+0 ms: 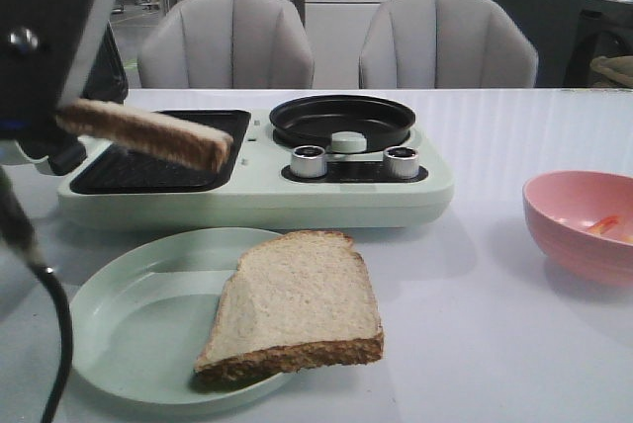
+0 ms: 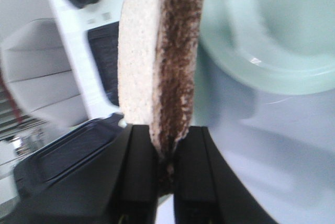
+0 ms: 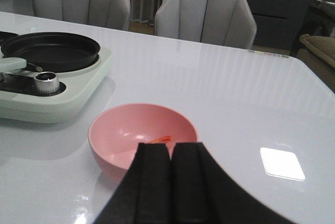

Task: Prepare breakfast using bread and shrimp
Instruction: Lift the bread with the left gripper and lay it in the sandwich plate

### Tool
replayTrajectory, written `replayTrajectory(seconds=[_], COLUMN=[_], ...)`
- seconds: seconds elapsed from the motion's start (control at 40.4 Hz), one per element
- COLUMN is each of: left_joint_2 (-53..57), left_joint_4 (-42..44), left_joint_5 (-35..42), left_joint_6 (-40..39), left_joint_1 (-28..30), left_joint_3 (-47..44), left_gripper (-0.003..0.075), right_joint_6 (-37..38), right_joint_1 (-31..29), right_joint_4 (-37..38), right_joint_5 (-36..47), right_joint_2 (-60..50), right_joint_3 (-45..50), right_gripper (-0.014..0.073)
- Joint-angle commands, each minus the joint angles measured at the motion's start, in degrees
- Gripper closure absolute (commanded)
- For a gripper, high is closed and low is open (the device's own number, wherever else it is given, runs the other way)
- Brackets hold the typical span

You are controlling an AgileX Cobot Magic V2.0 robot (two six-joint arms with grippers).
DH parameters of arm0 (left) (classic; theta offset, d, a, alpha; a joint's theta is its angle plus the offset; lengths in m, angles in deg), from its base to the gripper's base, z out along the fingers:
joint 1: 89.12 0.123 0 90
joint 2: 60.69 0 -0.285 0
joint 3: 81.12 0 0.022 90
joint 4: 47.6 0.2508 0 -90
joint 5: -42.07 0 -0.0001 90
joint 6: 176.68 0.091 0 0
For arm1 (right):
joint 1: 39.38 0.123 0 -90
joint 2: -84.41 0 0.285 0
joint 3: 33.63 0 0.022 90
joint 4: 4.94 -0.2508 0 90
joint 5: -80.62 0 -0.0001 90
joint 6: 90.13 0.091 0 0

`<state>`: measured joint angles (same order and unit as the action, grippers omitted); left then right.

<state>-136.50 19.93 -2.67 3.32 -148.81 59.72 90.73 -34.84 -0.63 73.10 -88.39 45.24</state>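
Second bread slice [image 1: 295,309] is lying on the pale green plate [image 1: 129,324] nearest the camera, overhanging its right rim. Left gripper [image 2: 165,153] is clamping the first bread slice [image 1: 148,133] by its crust edge, holding it tilted in the air above the ribbed grill plate [image 1: 148,171] of the green cooker [image 1: 257,196]. Right gripper [image 3: 170,156] is sitting with fingers closed together, empty, just beside the pink bowl [image 3: 141,135]; shrimp [image 3: 159,140] is lying inside the bowl. Round black pan [image 1: 342,122] is sitting behind the knobs.

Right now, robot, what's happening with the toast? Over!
Left gripper shut on one bread slice, held above the grill plate. Right gripper shut, empty. Second slice on green plate. Nothing blocking.
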Motion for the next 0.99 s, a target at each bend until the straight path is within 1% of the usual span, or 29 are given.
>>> replayTrajectory(seconds=[0.0, 0.099, 0.223, 0.272, 0.421, 0.545, 0.644, 0.718, 0.965], left_joint_2=[1.40, 0.92, -1.85, -3.79, -11.35, -18.06, -22.44, -26.45, -36.14], left_joint_4=[6.12, 9.19, 12.69, 13.45, 14.52, 16.01, 16.02, 16.02, 16.02], left_joint_5=[0.05, 7.37, 18.99, 22.22, 27.89, 32.99, 37.21, 38.02, 38.44], left_joint_6=[-0.61, -0.61, -0.61, -0.61, -0.61, -0.61, -0.61, -0.61, -0.61], left_joint_1=[3.02, 8.96, 18.52, 22.06, 30.08, 34.76, 37.40, 39.04, 41.59], left_joint_3=[3.36, 5.00, 8.09, 9.79, 15.57, 20.38, 23.72, 27.09, 35.39], left_gripper=[0.0618, 0.0618, 0.0618, 0.0618, 0.0618, 0.0618, 0.0618, 0.0618, 0.0618], right_joint_6=[-0.49, -0.49, -0.49, -0.49, -0.49, -0.49, -0.49, -0.49, -0.49], right_joint_1=[-0.08, -0.08, -0.08, -0.08, -0.08, -0.08, -0.08, -0.08, -0.08], right_joint_4=[0.16, 0.16, 0.16, 0.16, 0.16, 0.16, 0.16, 0.16, 0.16], right_joint_5=[5.27, 5.27, 5.27, 5.27, 5.27, 5.27, 5.27, 5.27, 5.27], right_joint_2=[-1.10, -1.10, -1.10, -1.10, -1.10, -1.10, -1.10, -1.10, -1.10], right_joint_3=[-0.18, -0.18, -0.18, -0.18, -0.18, -0.18, -0.18, -0.18, -0.18], right_gripper=[0.0625, 0.0625, 0.0625, 0.0625, 0.0625, 0.0625, 0.0625, 0.0625, 0.0625])
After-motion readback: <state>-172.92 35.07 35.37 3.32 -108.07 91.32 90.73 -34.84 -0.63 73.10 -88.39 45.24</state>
